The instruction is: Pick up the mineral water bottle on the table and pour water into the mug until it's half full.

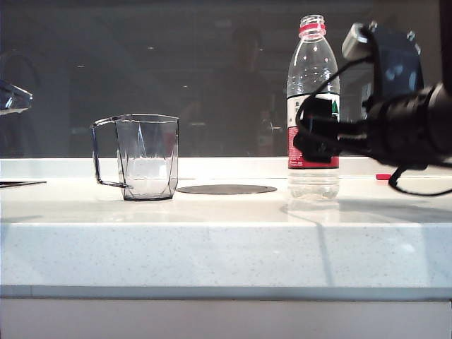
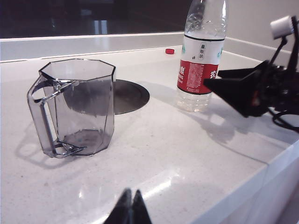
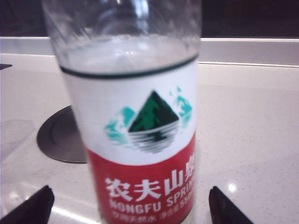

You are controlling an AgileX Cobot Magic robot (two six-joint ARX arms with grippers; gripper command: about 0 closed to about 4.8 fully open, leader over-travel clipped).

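Right gripper [image 3: 128, 205] is hanging wide open around the bottle [image 3: 135, 140], standing uncapped on the table [image 1: 212, 247] right of the mug [image 1: 147, 157]; left gripper [image 2: 130, 210] is sitting closed near the mug

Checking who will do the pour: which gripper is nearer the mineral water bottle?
Right. The right gripper stands open with a finger on each side of the mineral water bottle; the left gripper sits shut, beyond the mug.

Readable print on the mineral water bottle [image 3: 126, 116]

Its white-and-red label [image 3: 145, 177] carries white Chinese characters "农夫山泉" above "NONGFU SPRING"; smaller lines beneath are too blurred to read.
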